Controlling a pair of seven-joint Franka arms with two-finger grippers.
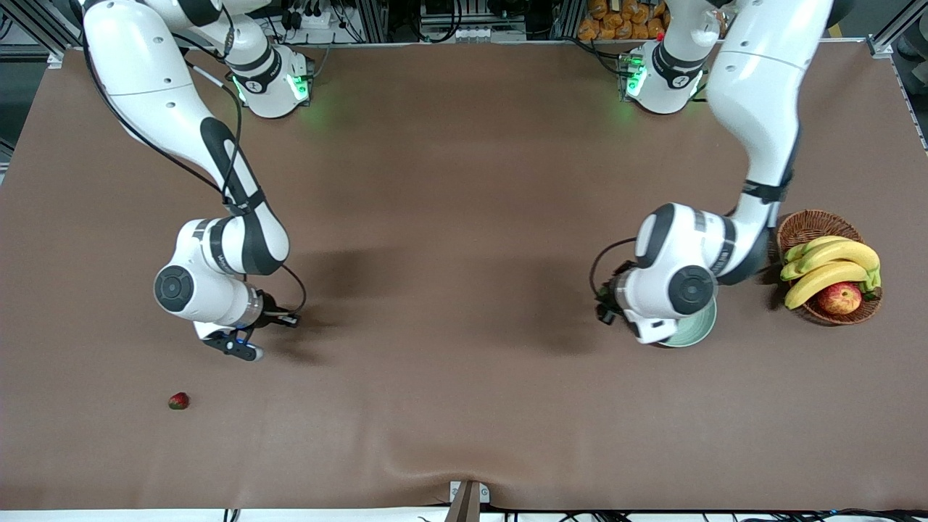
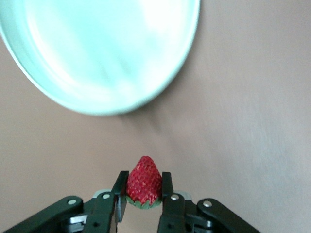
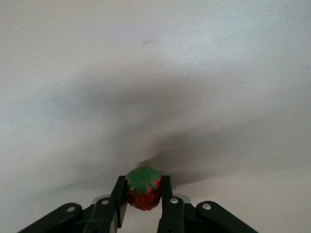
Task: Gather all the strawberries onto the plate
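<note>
Left end effector (image 2: 144,194) pinches a seeded, cone-shaped strawberry (image 2: 144,180) beside the glossy round plate (image 2: 97,53). Right end effector (image 3: 143,196) grips a leafy-capped berry (image 3: 143,188) above the bench (image 1: 449,290); a third (image 1: 178,400) lies there.

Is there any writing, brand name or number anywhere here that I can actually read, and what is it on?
No text here can be read.
Right arm: a dark marking on the white wrist casing, too small to read.
Left arm: a faint marking on the casing, too blurred to read.
Plate, both held strawberries, basket: no text.
</note>
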